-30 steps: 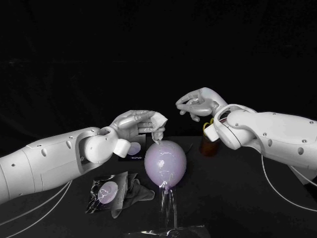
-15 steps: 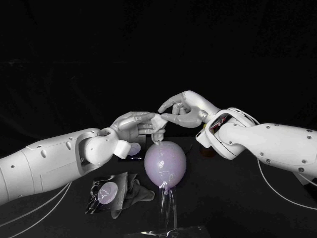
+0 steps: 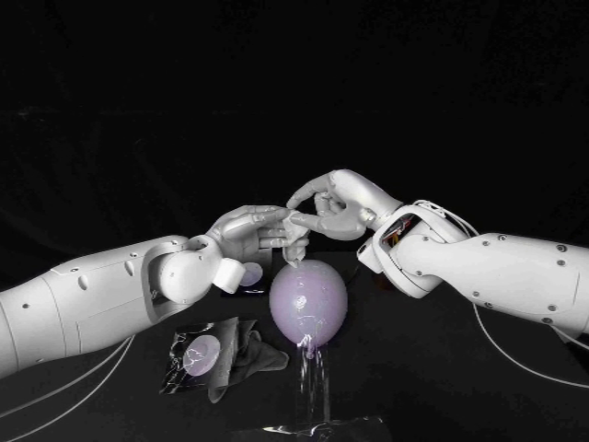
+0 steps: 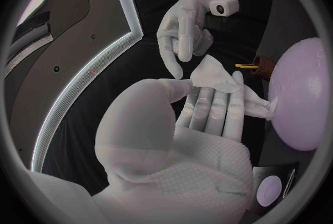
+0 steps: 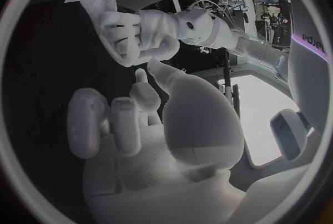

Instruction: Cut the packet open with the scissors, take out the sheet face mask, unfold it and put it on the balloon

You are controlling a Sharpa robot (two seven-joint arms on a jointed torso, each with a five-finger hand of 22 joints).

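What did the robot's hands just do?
The right robot hand moved toward the left robot hand, and its fingertips are now beside the folded white sheet mask; contact is unclear. The left robot hand kept holding that mask above the purple oval balloon. The opened glossy packet stayed put.

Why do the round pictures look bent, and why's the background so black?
Left wrist view: fisheye lens bows edges; the left hand looms large. Right wrist view: same, with the right hand. Head view: unbent; dark backdrop, light catching the balloon.

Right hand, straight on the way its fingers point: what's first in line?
Most likely the folded sheet mask pinched by the left hand, just above the balloon; depth is unclear.
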